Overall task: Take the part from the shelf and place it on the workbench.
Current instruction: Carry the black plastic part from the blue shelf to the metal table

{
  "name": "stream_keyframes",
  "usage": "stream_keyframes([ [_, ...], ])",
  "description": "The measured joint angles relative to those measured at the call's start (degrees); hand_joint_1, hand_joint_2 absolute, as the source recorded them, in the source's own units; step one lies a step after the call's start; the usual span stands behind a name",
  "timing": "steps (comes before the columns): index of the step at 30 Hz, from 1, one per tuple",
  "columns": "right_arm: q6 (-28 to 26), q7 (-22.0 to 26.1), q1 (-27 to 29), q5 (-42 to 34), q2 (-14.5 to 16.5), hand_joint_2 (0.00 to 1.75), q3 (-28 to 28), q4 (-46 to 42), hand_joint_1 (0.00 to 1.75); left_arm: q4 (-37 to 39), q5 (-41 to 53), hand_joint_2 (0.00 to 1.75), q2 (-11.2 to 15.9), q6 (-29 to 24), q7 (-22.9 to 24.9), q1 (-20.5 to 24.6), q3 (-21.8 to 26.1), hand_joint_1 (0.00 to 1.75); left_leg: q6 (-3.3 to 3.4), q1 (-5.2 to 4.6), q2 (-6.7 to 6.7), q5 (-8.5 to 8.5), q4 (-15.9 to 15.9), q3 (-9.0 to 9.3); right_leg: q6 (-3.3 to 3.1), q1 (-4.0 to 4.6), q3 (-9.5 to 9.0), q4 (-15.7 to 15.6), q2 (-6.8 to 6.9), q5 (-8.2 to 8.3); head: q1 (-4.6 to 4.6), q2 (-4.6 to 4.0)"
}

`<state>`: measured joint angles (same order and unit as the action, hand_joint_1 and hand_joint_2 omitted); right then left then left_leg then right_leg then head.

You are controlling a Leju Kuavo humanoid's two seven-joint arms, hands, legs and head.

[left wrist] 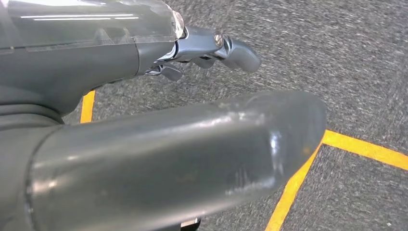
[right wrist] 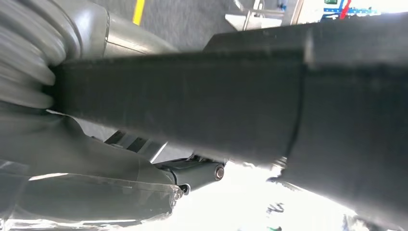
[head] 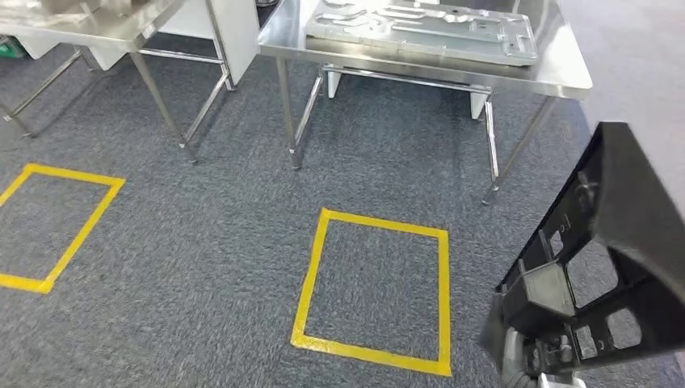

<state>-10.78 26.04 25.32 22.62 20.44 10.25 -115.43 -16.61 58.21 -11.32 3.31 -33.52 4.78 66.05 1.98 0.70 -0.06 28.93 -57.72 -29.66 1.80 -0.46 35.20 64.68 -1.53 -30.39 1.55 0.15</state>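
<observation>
Black plastic, ribbed and pierced with cut-outs: that is the part (head: pixel 610 242), carried low at the right of the head view, tilted, well above the grey carpet (head: pixel 202 226). The right hand (right wrist: pixel 72 159) holds it; in the right wrist view the part's dark bar runs straight across the palm, with the ribbed cover behind it and a finger curled under it. In the head view a little of that hand shows beneath the part's lower end.

The left hand (left wrist: pixel 159 159) holds nothing. Its thick thumb lies straight and its darker fingers (left wrist: pixel 211 45) reach forward, apart from the thumb, over the carpet and a strip of yellow tape.

So the pick-up looks done (the shelf is not to be seen here) and the carry is under way. Ahead stands a steel desk (head: pixel 565 77) with a pale metal panel (head: pixel 424 31) lying flat across most of its top; only the left and right-hand edges and the near edge are bare. A second steel desk (head: pixel 97 28) stands further left. A yellow taped square (head: pixel 311 271) on the floor lies just before the first desk, likely the standing mark.

What is left, as I judge it: close on the desk, raise the part above its near edge, set it down and let go.
</observation>
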Motion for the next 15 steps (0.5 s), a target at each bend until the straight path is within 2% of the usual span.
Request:
stream_keyframes([
  [2,-0.20,-0.49,-0.73,2.24,-0.02,1.75,0.03,-1.07,1.75,0.00,0.33,0.00,0.12,0.04,-0.03,-0.09,0.00,0.00,0.10,-0.05,0.42,0.31,-0.02,0.26,0.25,-0.18,4.12,6.79,0.89,-2.74,0.21,0.00],
  [3,-0.37,-0.61,-0.98,3.21,-0.02,1.75,0.06,-1.51,1.75,0.00,0.48,0.00,0.17,0.07,-0.05,-0.15,0.01,0.00,0.05,-0.07,0.58,0.56,-0.02,0.49,0.30,-0.29,5.68,8.91,1.05,-3.07,0.21,0.00],
  [4,-0.59,-0.62,-1.23,4.07,-0.03,1.75,0.09,-1.93,1.75,0.01,0.63,0.00,0.22,0.10,-0.07,-0.21,0.01,0.00,-0.03,-0.06,0.69,0.86,-0.03,0.83,0.34,-0.39,6.27,8.98,1.15,-2.21,0.22,0.00],
  [5,-0.83,-0.64,-1.57,4.91,-0.03,1.75,0.13,-2.37,1.75,0.01,0.78,0.00,0.26,0.13,-0.10,-0.25,0.00,0.00,-0.16,-0.04,0.77,1.22,-0.02,1.32,0.31,-0.46,5.72,6.88,1.29,-0.28,0.23,0.00],
  [6,-0.99,-0.68,-2.01,5.68,-0.03,1.75,0.14,-2.89,1.75,0.02,0.90,0.00,0.28,0.18,-0.13,-0.26,-0.01,0.00,-0.31,-0.03,0.86,1.63,-0.01,1.86,0.23,-0.49,4.37,3.27,1.49,2.25,0.23,0.00],
  [7,-1.10,-0.72,-2.54,6.30,-0.03,1.75,0.14,-3.35,1.75,0.02,1.02,0.00,0.29,0.22,-0.14,-0.24,-0.01,0.00,-0.50,-0.02,0.97,2.03,0.03,2.40,0.04,-0.42,3.01,-0.18,1.79,3.98,0.22,0.00],
  [8,-1.16,-0.82,-3.09,6.83,-0.05,1.75,0.14,-3.78,1.75,0.02,1.13,0.00,0.30,0.26,-0.16,-0.17,-0.02,0.00,-0.78,-0.04,1.08,2.40,0.09,2.76,-0.26,-0.18,1.96,-2.97,2.11,4.68,0.22,0.00],
  [9,-1.20,-0.98,-3.54,7.25,-0.07,1.75,0.14,-4.13,1.75,0.02,1.19,0.00,0.32,0.30,-0.19,-0.08,-0.03,0.00,-1.11,-0.08,1.19,2.72,0.25,2.94,-0.64,0.06,1.39,-4.53,2.35,4.78,0.22,0.01],
  [11,-1.38,-1.44,-4.13,7.75,-0.11,1.75,0.13,-4.65,1.75,0.02,1.32,0.00,0.38,0.30,-0.22,0.01,-0.04,0.00,-1.93,-0.16,1.36,2.84,0.16,3.50,-1.63,0.39,1.00,-5.21,2.32,4.06,0.22,0.02],
  [13,-1.70,-1.97,-4.54,8.10,-0.14,1.75,0.10,-5.02,1.75,0.02,1.40,0.00,0.41,0.31,-0.23,0.06,-0.06,0.00,-2.52,-0.09,1.25,2.84,-1.69,3.48,-2.63,0.18,-0.12,-5.63,1.92,3.99,0.13,0.01],
  [14,-1.88,-2.20,-4.85,8.27,-0.16,1.75,0.05,-5.12,1.75,0.02,1.44,0.00,0.41,0.32,-0.24,0.12,-0.08,0.00,-2.66,-0.04,1.05,3.25,-3.92,2.45,-3.08,0.11,-0.75,-5.79,1.82,3.66,0.01,0.00],
  [15,-2.05,-2.42,-5.16,8.40,-0.18,1.75,-0.02,-5.20,1.75,0.02,1.49,0.00,0.42,0.34,-0.24,0.20,-0.10,0.00,-2.73,0.03,0.84,4.17,-7.11,0.64,-3.43,0.08,-1.33,-5.94,1.70,3.28,-0.09,0.00],
])
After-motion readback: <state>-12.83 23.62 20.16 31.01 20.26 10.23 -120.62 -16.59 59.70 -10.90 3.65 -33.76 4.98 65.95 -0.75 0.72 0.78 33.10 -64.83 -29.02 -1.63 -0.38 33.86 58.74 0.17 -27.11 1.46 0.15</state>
